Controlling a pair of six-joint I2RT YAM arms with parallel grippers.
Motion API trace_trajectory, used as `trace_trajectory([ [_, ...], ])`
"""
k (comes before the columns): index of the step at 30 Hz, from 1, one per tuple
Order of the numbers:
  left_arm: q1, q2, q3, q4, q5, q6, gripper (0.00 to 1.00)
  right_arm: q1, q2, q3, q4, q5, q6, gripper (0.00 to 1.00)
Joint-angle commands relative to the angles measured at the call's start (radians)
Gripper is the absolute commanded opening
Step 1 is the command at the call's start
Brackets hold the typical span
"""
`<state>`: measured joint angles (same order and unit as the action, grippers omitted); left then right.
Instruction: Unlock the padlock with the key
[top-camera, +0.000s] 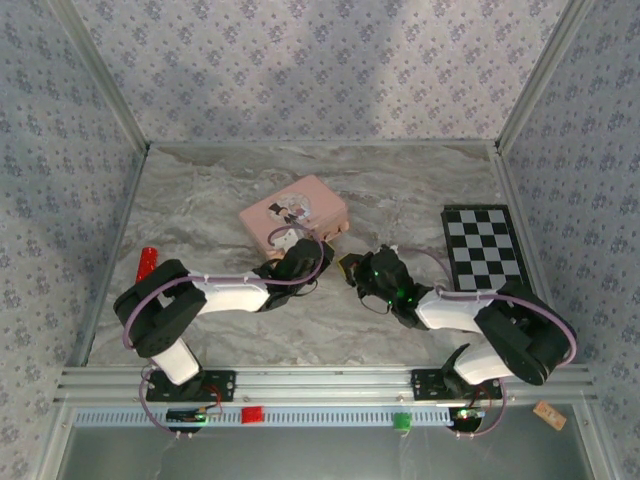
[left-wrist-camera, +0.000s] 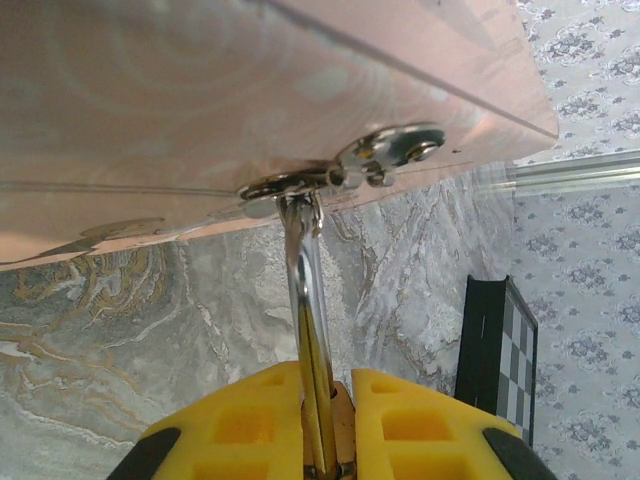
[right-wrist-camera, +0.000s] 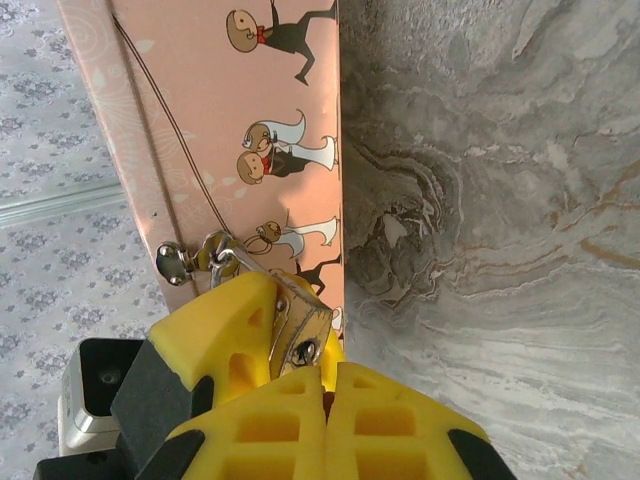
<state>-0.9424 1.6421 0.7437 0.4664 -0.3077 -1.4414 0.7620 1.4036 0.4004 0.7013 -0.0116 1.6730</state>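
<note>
Left claw (left-wrist-camera: 325, 402) is clamped narrow on the padlock (right-wrist-camera: 298, 338), whose shackle (left-wrist-camera: 303, 285) runs through the pink tin's (right-wrist-camera: 250, 100) hasp. Right claw (right-wrist-camera: 328, 400) is fully closed just beside the keyhole; no key discernible.

Risk: an off-line approach skids off the keyhole or shoves the tin.

Open tabletop (right-wrist-camera: 500, 250) lies alongside.

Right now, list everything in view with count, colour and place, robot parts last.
tin: one, pink with cartoon figures, mid-table
padlock: one, brass with a silvery shackle, on the tin's hasp
checkerboard: one, black and white, table's right side
red object: one, red, table's left edge
red block: one, red, near rail
green block: one, green, near rail
table: one, grey marble
left gripper: one, yellow fingers, shut on the padlock
right gripper: one, yellow fingers, shut, at the padlock
</note>
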Motion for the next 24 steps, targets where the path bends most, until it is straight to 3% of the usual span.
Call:
trace_trajectory([
  [1,-0.033,-0.031,0.040,0.100,0.101,-0.002,0.00,0.034,0.018,0.066,0.179,-0.055,0.044,0.00],
  [11,-0.034,-0.042,0.011,0.126,0.105,-0.001,0.00,0.005,0.083,0.040,0.265,-0.080,0.067,0.00],
  [19,-0.033,-0.068,-0.008,0.154,0.133,0.042,0.00,-0.083,-0.063,-0.009,0.088,-0.072,-0.033,0.00],
  [24,-0.030,-0.056,-0.003,0.194,0.167,0.041,0.00,-0.096,-0.070,-0.015,0.047,-0.097,-0.047,0.00],
])
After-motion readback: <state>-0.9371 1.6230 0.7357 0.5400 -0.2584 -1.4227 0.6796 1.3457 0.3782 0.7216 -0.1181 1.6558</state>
